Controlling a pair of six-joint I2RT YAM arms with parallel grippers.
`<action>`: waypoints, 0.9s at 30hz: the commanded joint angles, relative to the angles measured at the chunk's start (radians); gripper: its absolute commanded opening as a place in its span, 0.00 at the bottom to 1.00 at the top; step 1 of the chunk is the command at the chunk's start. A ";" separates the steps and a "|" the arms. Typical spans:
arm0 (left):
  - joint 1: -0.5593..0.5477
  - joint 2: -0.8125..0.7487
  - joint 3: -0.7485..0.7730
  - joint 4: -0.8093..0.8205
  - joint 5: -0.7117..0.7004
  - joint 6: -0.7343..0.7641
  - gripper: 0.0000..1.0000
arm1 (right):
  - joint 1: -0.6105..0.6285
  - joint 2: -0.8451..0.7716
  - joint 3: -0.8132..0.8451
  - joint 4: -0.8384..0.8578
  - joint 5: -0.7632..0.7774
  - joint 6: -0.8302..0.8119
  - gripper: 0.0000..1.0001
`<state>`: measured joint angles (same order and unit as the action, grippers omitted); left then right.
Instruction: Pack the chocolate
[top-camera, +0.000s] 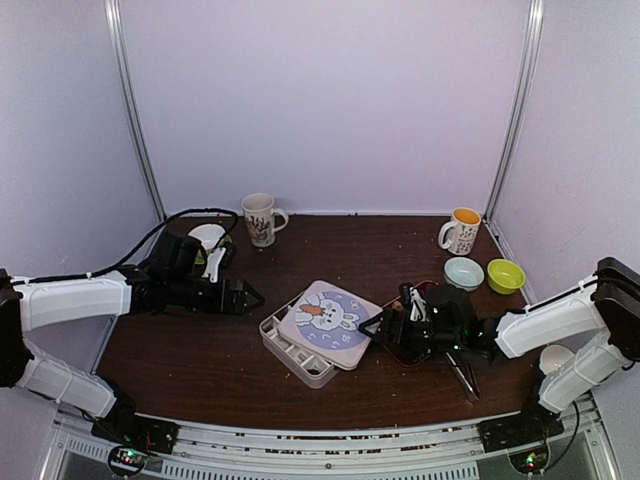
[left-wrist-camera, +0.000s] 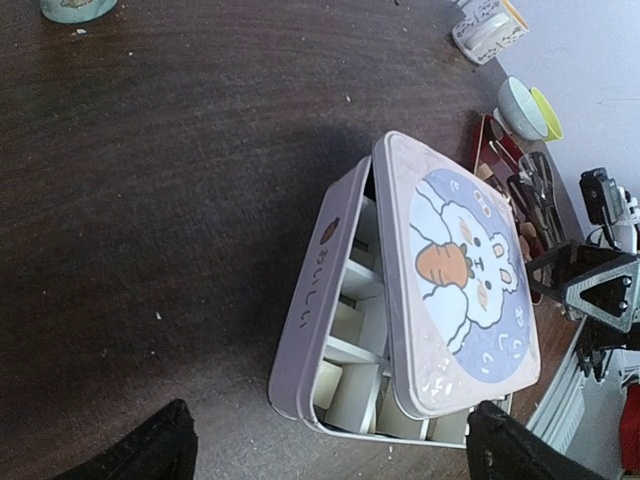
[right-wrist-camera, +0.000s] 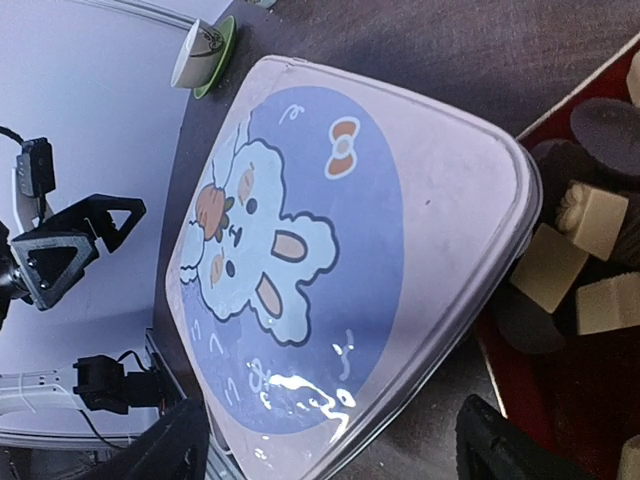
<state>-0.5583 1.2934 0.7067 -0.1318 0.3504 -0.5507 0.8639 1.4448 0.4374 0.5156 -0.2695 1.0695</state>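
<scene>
Dark brown worktop (top-camera: 200, 340) with pale walls on three sides. At its middle sits a white box (top-camera: 290, 345) with dividers inside. A lid (top-camera: 330, 322) with a rabbit and carrot picture lies askew on top, leaving the compartments at the box's 9 o'clock side uncovered.

The left hand (top-camera: 255, 297) hangs at 9 o'clock from the box, well apart from it, its jaws spread wide and holding nothing. The right hand (top-camera: 375, 328) is at 3 o'clock, right at the lid's edge, jaws also wide apart and gripping nothing.

The chocolate (right-wrist-camera: 590, 220), tan cubes and dark discs, lies in a red tray (right-wrist-camera: 600, 400) just beside the box at 3 o'clock, under the right hand.

Two small bowls (top-camera: 463, 272) stand at 2 o'clock.
</scene>
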 joint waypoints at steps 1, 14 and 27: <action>-0.005 -0.045 -0.017 0.004 -0.041 -0.010 0.97 | 0.002 -0.067 0.057 -0.198 0.071 -0.105 0.89; -0.071 -0.153 -0.053 -0.065 -0.111 -0.128 0.98 | 0.001 -0.123 0.199 -0.526 0.190 -0.307 1.00; -0.134 -0.172 -0.015 -0.154 -0.185 -0.099 0.98 | -0.001 -0.203 0.226 -0.640 0.282 -0.351 1.00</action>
<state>-0.6910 1.0927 0.6605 -0.2432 0.1928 -0.6991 0.8639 1.3048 0.6865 -0.1204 -0.0364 0.7387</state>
